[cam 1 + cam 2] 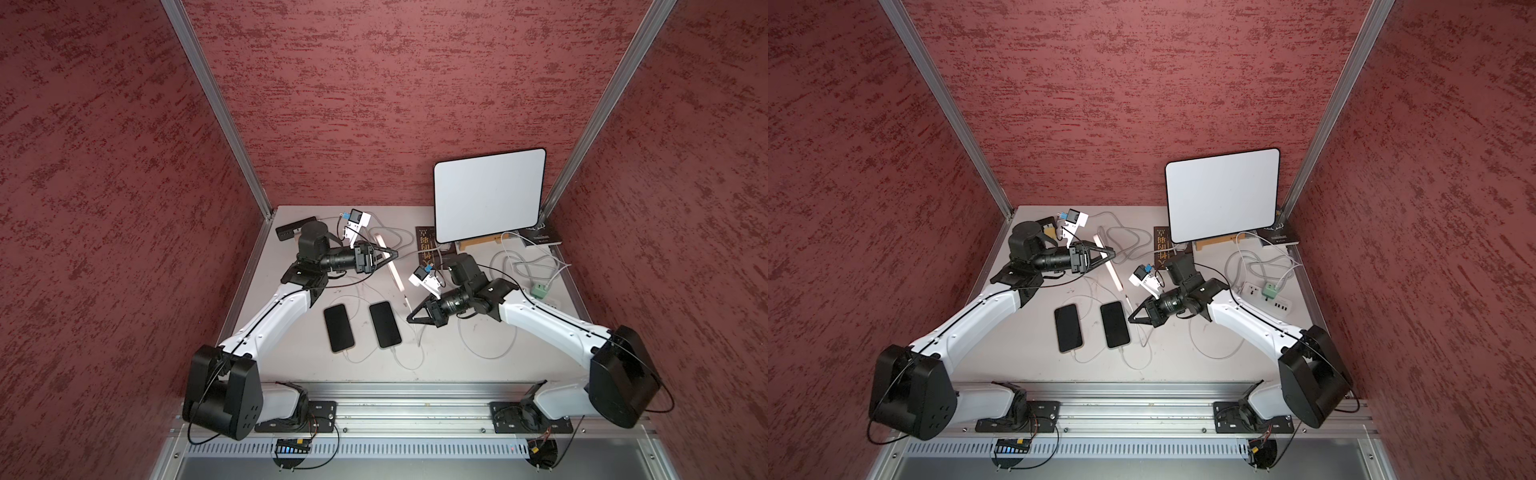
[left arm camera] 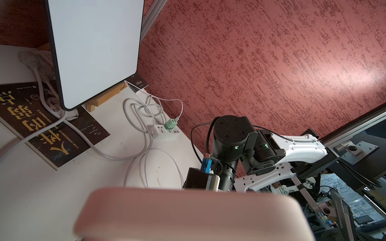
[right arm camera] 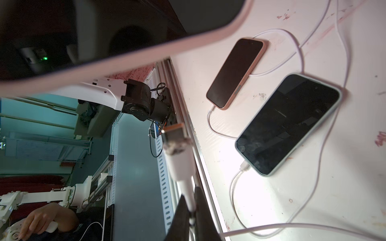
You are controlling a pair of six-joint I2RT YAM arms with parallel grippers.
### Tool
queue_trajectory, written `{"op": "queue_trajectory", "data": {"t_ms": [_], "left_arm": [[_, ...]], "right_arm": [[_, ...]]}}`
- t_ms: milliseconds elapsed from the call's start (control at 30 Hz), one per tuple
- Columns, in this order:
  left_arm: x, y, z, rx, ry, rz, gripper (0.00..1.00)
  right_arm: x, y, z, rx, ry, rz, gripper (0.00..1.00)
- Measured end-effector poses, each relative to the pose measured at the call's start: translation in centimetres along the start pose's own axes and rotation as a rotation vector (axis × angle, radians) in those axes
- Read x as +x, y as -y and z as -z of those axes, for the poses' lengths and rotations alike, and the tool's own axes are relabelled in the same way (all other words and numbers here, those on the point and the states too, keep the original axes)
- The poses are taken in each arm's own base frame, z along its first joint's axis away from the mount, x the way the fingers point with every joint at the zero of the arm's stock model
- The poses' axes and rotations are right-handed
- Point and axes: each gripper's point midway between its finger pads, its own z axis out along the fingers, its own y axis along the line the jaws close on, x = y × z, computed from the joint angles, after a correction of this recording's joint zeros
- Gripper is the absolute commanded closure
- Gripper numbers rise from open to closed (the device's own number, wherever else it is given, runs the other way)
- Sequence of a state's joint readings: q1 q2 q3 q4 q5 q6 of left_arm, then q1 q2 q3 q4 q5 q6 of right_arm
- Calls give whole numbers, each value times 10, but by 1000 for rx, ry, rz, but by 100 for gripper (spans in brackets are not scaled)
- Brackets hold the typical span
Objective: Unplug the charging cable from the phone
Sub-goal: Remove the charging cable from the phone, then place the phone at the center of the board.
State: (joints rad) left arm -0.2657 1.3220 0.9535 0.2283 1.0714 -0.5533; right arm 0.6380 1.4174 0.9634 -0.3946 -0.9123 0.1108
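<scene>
We find the left gripper (image 1: 392, 253) clamped wide on the phone (image 1: 390, 270), which is turned on its long edge and shows in both top views only as a thin pink strip, slanting over the middle of the table (image 1: 291, 361). We cannot tell whether its lower end touches the surface.

The right gripper (image 3: 191, 210) is pinched tight on the white charging cable (image 3: 183, 177), just behind the plug (image 3: 174, 139). The right wrist view shows the plug's metal tip bare, clear of the phone's pink rim (image 3: 146, 52) and pointing toward it. In a top view the plug (image 1: 405, 298) sits just beside the phone's near end, apart from it.

Two further handsets lie flat and screen-up, side by side nearer the robot's base: a peach-cased phone (image 3: 236, 73) and a green-cased phone (image 3: 288, 125). Each has a white lead seated in its end. Loose white leads loop across the table around them.
</scene>
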Motion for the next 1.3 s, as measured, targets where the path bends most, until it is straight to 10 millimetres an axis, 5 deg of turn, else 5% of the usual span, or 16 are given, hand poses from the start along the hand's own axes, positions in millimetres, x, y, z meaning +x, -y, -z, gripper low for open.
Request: {"op": "queue_trajectory", "data": {"t_ms": [267, 500, 700, 1067, 1300], "left_arm": [[1, 1, -1, 3, -3, -1, 85], [4, 3, -4, 10, -13, -8, 85], [7, 3, -5, 10, -22, -6, 85], [11, 6, -6, 24, -39, -14, 85], [16, 12, -8, 54, -62, -31, 84]], "right_arm": [[2, 21, 1, 119, 3, -25, 85], [8, 71, 3, 304, -9, -147, 83], [16, 97, 7, 399, -19, -233, 68], [-6, 88, 23, 404, 45, -216, 32], [-29, 53, 37, 292, 90, -130, 17]]}}
